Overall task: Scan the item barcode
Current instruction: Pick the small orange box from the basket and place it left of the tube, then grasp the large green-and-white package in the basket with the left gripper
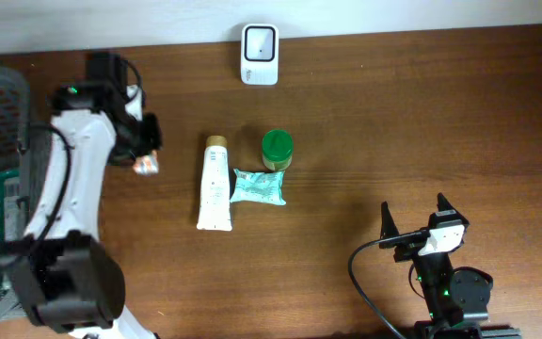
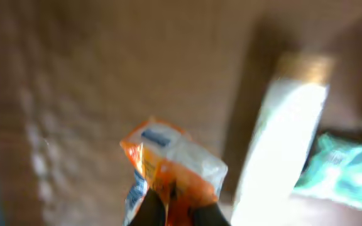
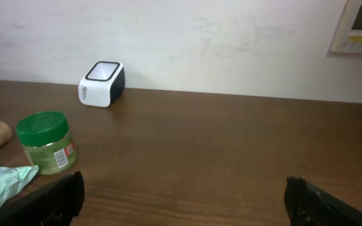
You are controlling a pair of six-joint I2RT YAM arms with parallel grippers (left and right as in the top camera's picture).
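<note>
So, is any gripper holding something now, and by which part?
The left gripper is shut on the orange packet, pinching one end of it. The right gripper is open and holds nothing.

Brown wooden table (image 1: pixel 440 113), white wall (image 3: pixel 231 37)

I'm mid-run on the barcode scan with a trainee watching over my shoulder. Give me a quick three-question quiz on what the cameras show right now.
1. True or false: the left gripper is shut on the orange packet.
2. Which item stands upright on the table?
A. white tube
B. green-lidded jar
C. teal packet
3. Fill in the blank: the right gripper is ___ and holds nothing, with the scanner across the table from it.

Key: 1 true; 2 B; 3 open.
</note>
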